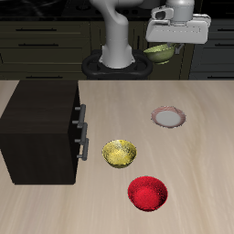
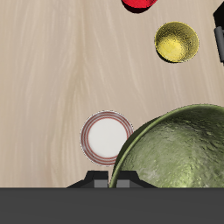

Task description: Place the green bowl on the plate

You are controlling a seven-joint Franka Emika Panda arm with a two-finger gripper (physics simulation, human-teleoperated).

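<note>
My gripper [image 1: 163,47] is shut on the green bowl [image 1: 160,53] and holds it high above the back of the table. In the wrist view the olive bowl [image 2: 175,153] fills much of the frame, with its speckled inside showing. The plate [image 1: 168,117], pale grey-white with a pinkish rim, lies flat on the table below, nearer the front than the bowl. In the wrist view the plate [image 2: 106,136] lies just beside the bowl's rim, partly overlapped by it.
A yellow bowl [image 1: 120,153] and a red bowl [image 1: 147,193] sit on the table nearer the front edge; both show in the wrist view, yellow [image 2: 177,42] and red [image 2: 144,3]. A dark cabinet [image 1: 41,132] with handles stands beside the yellow bowl.
</note>
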